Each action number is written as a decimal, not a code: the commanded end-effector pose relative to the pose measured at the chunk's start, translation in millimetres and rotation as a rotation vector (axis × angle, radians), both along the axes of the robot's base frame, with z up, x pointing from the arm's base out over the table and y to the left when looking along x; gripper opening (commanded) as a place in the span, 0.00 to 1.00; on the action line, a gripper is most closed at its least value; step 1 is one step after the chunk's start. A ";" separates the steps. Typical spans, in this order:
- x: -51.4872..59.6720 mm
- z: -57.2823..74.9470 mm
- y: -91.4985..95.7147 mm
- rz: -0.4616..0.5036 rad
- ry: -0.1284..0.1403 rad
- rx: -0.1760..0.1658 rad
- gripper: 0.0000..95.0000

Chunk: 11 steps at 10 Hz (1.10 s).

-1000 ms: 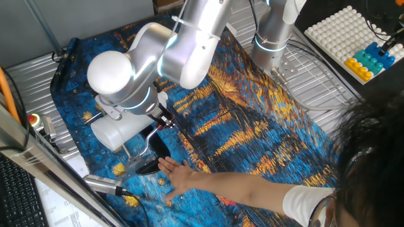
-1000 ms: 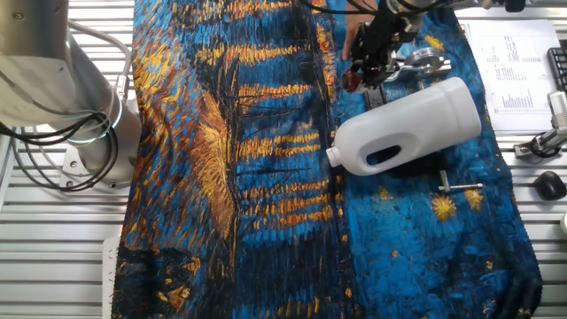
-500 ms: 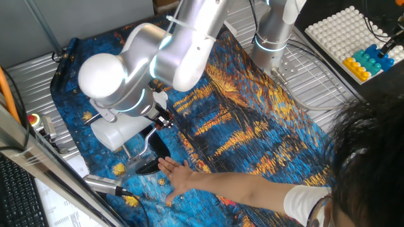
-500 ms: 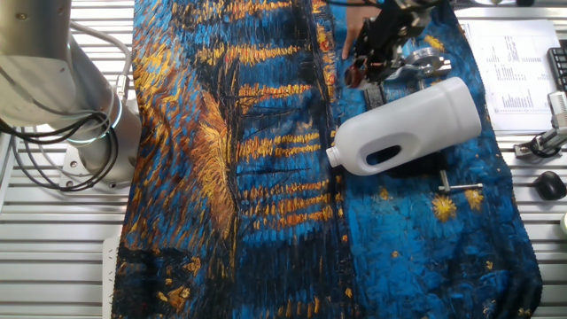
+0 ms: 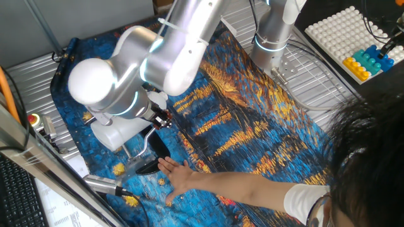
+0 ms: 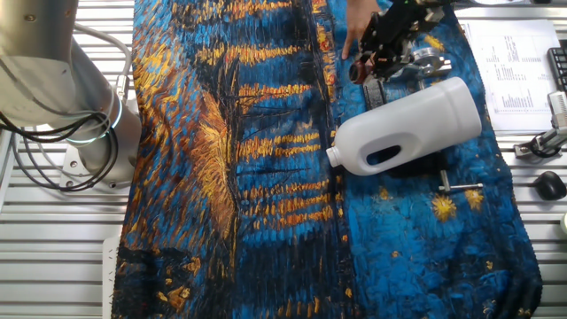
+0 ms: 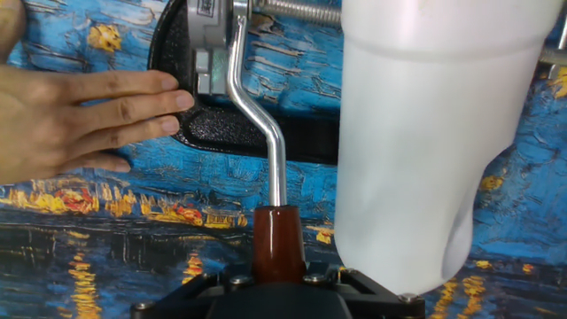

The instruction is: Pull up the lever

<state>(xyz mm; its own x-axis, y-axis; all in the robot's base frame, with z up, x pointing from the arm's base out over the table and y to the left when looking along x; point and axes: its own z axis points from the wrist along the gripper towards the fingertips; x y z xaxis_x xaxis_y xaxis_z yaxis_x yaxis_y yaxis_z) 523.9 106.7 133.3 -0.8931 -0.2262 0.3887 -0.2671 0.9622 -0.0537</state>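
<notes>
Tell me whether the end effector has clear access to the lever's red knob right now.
Likely yes: the knob sits right at the end effector. The white bottle crowds one side; the person's hand stays by the base.

silver lever (image 7: 257, 115) w/ dark-red knob, blue-gold swirl cloth (image 6: 239, 177), white jug (image 6: 407, 124)

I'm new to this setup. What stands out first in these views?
The big white jug lying on its side on the blue-and-gold cloth. Beside it, the robot's hand grips the lever by its dark-red knob, while a person's hand steadies the black base.
</notes>
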 end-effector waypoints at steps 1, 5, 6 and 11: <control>7.0 4.3 2.2 -0.005 0.011 -0.001 0.00; 17.2 19.1 2.2 -0.005 0.046 0.002 0.00; 20.4 23.5 2.3 -0.009 0.061 0.002 0.00; 30.0 37.5 3.9 -0.019 0.086 0.001 0.00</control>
<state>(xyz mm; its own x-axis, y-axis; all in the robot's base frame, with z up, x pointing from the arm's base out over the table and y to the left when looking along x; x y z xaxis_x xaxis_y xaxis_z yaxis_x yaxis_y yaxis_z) 552.7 110.7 173.4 -0.8582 -0.2108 0.4681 -0.2539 0.9668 -0.0301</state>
